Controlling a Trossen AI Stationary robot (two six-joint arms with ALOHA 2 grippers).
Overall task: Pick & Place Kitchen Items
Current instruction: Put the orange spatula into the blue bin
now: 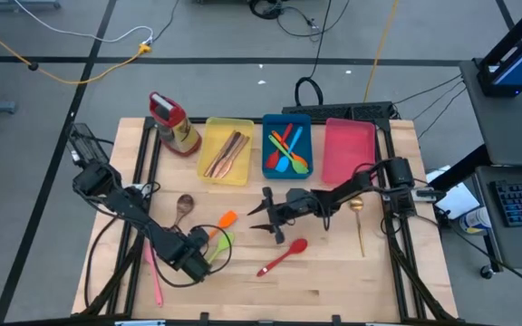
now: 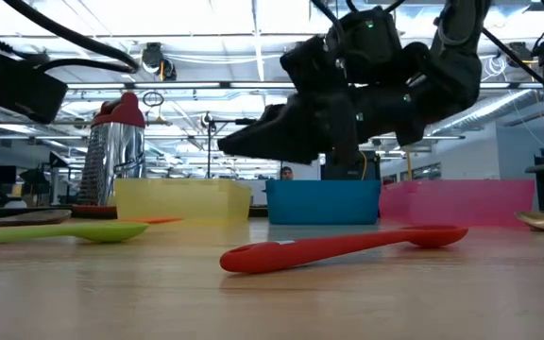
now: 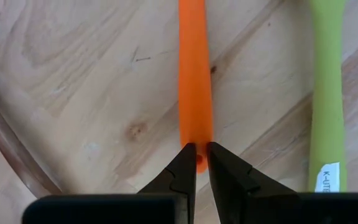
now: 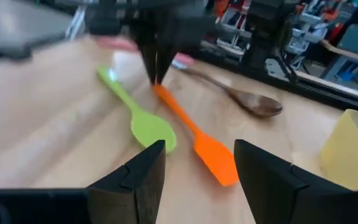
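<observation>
Left gripper (image 1: 205,252) low over the bench near its front edge, left of centre; fingertips (image 3: 188,163) pinched on the handle end of the orange spatula (image 1: 224,223), which lies flat on the wood. Green spoon (image 1: 217,244) just beside and roughly parallel to it, resting on the bench. Wooden spoon (image 1: 184,206) a little farther back toward the left side. Pink utensil (image 1: 155,276) long and thin, near the front left corner.

Right gripper (image 1: 268,217) hovering above mid-bench, fingers (image 4: 145,168) spread wide, holding nothing. Red spoon (image 1: 284,257) flat on the bench just in front of it, toward the front edge. Gold metal spoon (image 1: 359,222) lying near the right edge, under the right arm.

Along the back edge: yellow tray (image 1: 243,127) with brown wooden utensils (image 1: 225,154) inside; blue tray (image 1: 269,167) with several coloured plastic utensils (image 1: 288,149) inside; pink tray (image 1: 347,149) to its right. Red-capped bottle (image 1: 174,123) standing at the back left, beside the yellow tray.
</observation>
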